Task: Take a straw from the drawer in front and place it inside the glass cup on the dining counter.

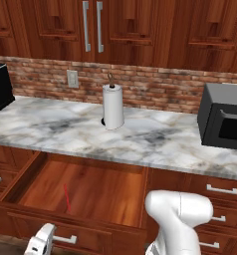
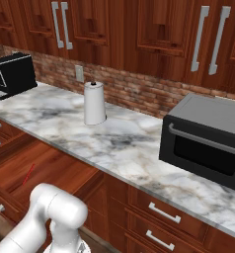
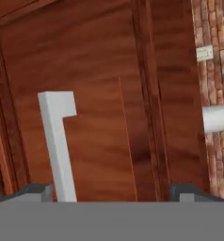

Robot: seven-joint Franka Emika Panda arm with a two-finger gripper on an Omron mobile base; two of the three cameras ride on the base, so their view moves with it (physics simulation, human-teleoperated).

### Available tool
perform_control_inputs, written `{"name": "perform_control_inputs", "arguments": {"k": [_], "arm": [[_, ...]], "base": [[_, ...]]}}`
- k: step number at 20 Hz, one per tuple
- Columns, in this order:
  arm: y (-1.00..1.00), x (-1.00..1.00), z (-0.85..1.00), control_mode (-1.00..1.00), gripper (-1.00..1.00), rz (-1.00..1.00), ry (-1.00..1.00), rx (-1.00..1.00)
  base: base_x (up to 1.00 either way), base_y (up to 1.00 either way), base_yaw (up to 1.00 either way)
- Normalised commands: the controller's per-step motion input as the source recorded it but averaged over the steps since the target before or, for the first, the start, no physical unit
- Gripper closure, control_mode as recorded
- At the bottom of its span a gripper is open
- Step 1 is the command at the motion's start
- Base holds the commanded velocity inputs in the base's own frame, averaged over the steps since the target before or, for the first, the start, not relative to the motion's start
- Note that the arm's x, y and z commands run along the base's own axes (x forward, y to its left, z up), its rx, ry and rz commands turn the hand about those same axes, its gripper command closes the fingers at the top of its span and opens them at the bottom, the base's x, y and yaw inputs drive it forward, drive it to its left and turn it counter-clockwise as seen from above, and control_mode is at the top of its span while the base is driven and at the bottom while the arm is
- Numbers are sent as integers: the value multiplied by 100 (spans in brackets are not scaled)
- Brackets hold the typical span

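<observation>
The gripper (image 3: 111, 192) stood wide open with nothing between its fingertips (image 3: 35, 190), which rose well apart at the bottom of the hand view, one on either side of the silver bar handle (image 3: 57, 141). Beyond them lay the open drawer (image 1: 98, 187) of reddish-brown wood, pulled out from under the marble worktop (image 1: 140, 137). The straw (image 1: 67, 197), thin and red, lay flat on the drawer's floor toward its left side in the left base view, apart from the walls. On the worktop behind stood a white paper towel roll (image 1: 113, 106), upright before the brick wall (image 1: 155, 84). A black microwave (image 2: 208, 141) sat farther right, and another black appliance (image 2: 13, 74) at the far left.
</observation>
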Motion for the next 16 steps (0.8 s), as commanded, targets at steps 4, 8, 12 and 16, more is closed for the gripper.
{"name": "perform_control_inputs", "arguments": {"k": [4,8,12,16], "arm": [[0,-6,60,-100,-100,0,59,25],[1,-8,56,-100,-100,0,61,24],[1,-64,70,-100,-100,0,39,19],[0,-68,94,-100,-100,-1,9,10]], "base": [[0,0,0],[0,0,0],[0,0,0],[0,0,0]]}}
